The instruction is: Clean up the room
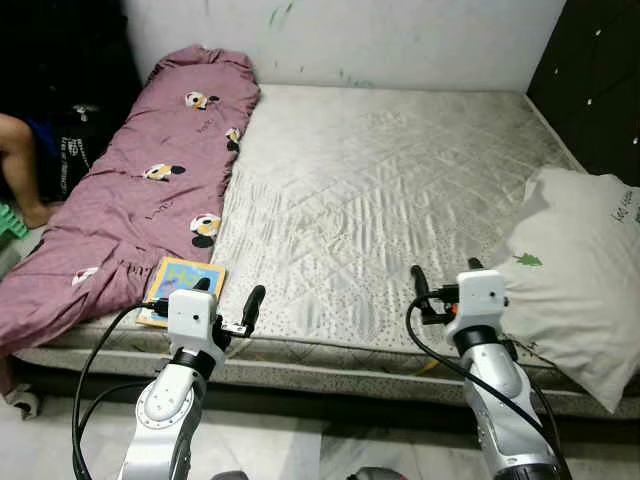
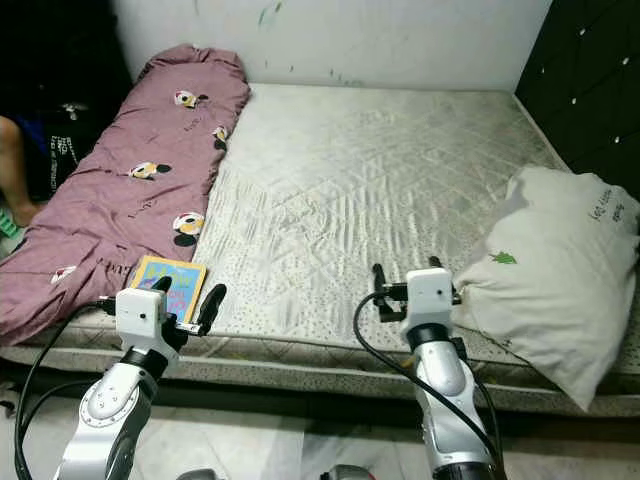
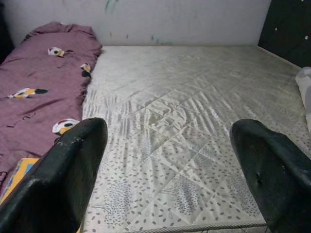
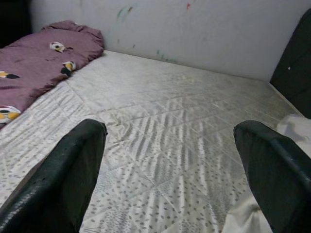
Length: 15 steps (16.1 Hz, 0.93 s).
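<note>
A bare grey quilted mattress (image 1: 380, 190) lies in front of me. A purple quilt (image 1: 140, 190) with cartoon prints lies along its left side and hangs over the near left corner. A colourful picture book (image 1: 180, 285) rests at the near left edge, beside the quilt. A white pillow (image 1: 575, 280) lies over the near right corner. My left gripper (image 1: 230, 295) is open just above the near edge, right beside the book. My right gripper (image 1: 446, 273) is open over the near edge, just left of the pillow. Nothing sits between either pair of fingers (image 3: 63, 179).
A person's bare leg (image 1: 20, 165) is at the far left, beside a green object (image 1: 8, 222) on the floor. A dark padded headboard (image 1: 600, 80) stands at the right. A white wall (image 1: 380, 35) closes off the far side. Pale floor runs below the bed.
</note>
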Available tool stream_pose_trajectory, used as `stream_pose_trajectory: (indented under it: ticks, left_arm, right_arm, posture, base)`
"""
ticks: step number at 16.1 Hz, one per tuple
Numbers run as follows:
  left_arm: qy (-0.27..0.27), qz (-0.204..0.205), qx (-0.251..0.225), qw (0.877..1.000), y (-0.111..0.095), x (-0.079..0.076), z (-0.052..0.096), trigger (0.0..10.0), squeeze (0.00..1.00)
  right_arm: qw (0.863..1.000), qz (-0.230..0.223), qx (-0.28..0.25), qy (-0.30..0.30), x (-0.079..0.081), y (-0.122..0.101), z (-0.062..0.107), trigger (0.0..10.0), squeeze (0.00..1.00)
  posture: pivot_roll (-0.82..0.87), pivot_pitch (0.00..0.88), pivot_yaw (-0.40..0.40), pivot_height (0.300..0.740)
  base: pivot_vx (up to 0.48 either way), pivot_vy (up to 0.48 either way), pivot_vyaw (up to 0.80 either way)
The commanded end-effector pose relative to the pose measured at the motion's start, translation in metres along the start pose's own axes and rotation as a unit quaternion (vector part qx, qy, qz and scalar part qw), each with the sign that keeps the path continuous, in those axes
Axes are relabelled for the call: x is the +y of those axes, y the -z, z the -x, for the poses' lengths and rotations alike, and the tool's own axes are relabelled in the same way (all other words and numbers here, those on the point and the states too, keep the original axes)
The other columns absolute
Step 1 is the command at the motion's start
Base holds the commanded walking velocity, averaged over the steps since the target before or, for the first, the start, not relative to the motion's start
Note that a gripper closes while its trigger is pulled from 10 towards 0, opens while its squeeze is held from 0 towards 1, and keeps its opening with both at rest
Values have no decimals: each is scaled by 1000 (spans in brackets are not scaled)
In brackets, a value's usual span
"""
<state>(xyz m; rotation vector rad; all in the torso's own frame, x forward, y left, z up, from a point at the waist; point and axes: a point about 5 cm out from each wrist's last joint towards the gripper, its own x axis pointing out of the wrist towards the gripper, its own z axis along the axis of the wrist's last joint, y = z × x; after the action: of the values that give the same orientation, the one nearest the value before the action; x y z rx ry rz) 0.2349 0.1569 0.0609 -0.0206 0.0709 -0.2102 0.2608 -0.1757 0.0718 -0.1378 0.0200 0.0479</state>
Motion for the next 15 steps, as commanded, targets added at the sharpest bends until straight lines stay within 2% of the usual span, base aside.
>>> stream_pose_trajectory:
  ticks: [1,6,15]
  left_arm:
    - [2,-5,-7,1000,-4,3,-1,10000,0]
    - [7,-7,-10,1000,-5,4,-2,10000,0]
    - [8,-7,1,1000,-1,2,4,10000,0]
  right_arm:
    - [1000,-2,-5,0,1,-3,-2,10000,0]
    - [1000,4,-13,-5,2,-8,-5,10000,0]
    - [1000,-8,-2,-3,1,-2,-4,10000,0]
  posture:
    - [-37,0,-16,740]
    - [-43,0,-14,740]
    - [-22,0,-21,740]
  base:
    - [259,0,0]
    - [285,0,0]
    - [325,0,0]
